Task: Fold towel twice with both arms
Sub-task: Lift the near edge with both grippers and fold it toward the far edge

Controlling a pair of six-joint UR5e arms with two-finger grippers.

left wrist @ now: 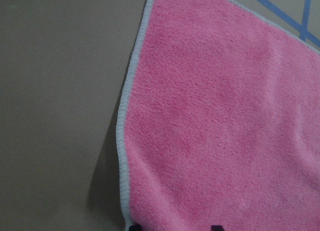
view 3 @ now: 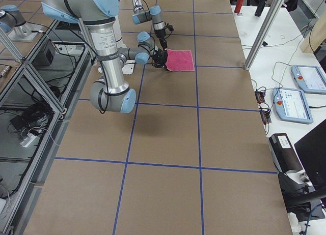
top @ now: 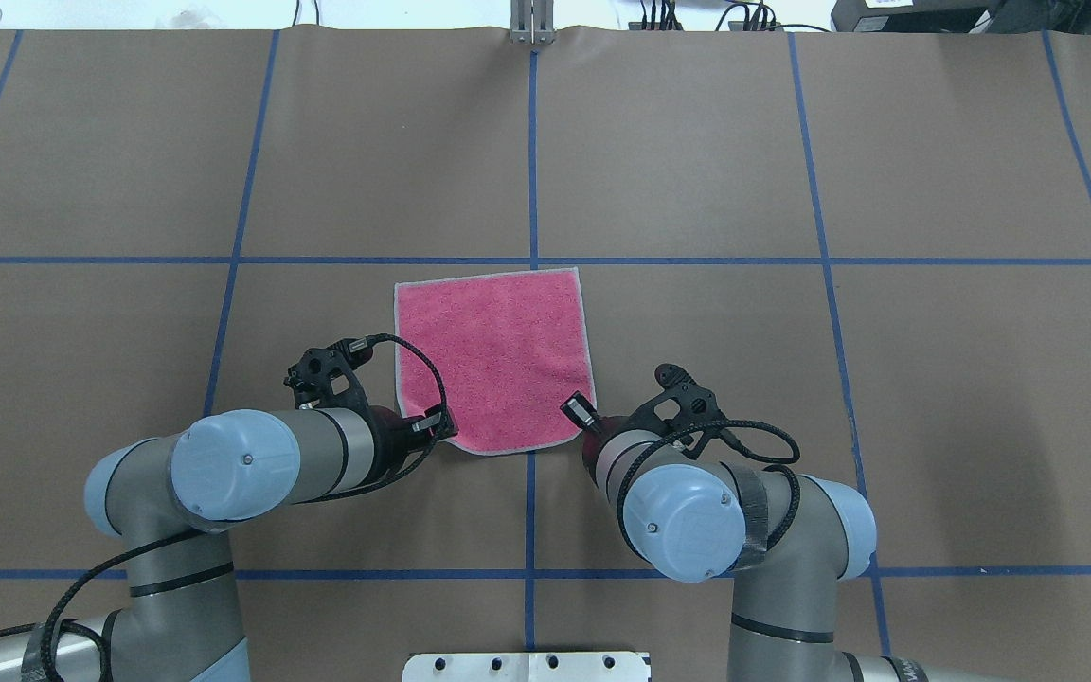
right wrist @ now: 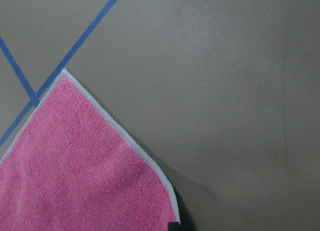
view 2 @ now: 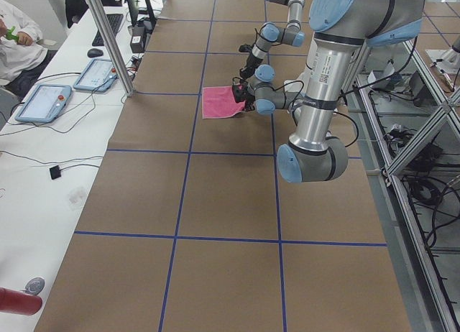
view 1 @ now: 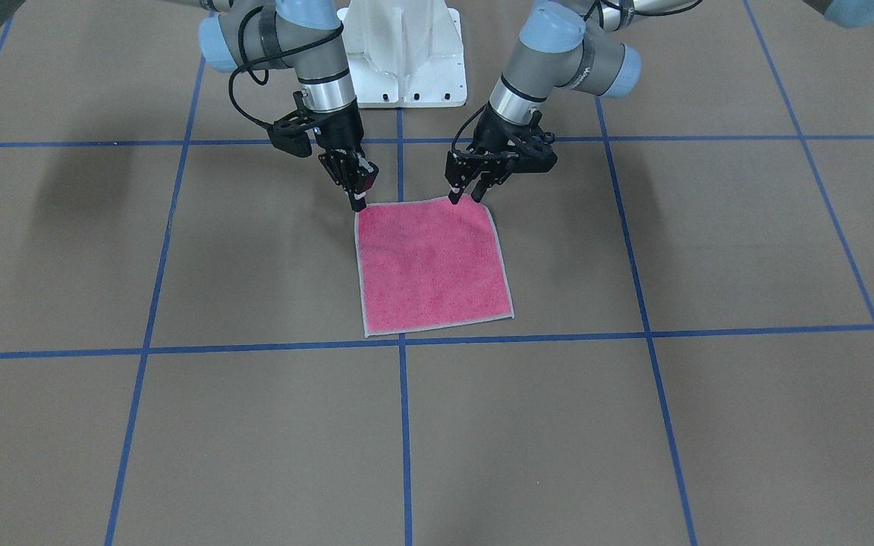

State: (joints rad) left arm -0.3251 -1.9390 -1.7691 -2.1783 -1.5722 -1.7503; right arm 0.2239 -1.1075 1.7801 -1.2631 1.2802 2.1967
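The towel point(view 1: 433, 265) point(top: 493, 350) lies flat, pink face up, with a light grey border, just on the robot's side of a blue tape crossing. Both grippers are down at its edge nearest the robot, one at each corner. My left gripper point(view 1: 465, 199) point(top: 437, 423) has its two fingers apart, and in the left wrist view the towel point(left wrist: 225, 116) runs between the two tips. My right gripper point(view 1: 359, 203) point(top: 579, 409) has its fingers together on the other corner. In the right wrist view the towel point(right wrist: 75, 166) curls up to that fingertip, with a shadow beneath it.
The white pedestal base point(view 1: 407, 61) stands just behind the grippers. Blue tape lines point(view 1: 403, 341) divide the brown table into squares. A side bench with tablets point(view 2: 43, 102) and a seated person point(view 2: 14, 37) lies beyond the table's far edge.
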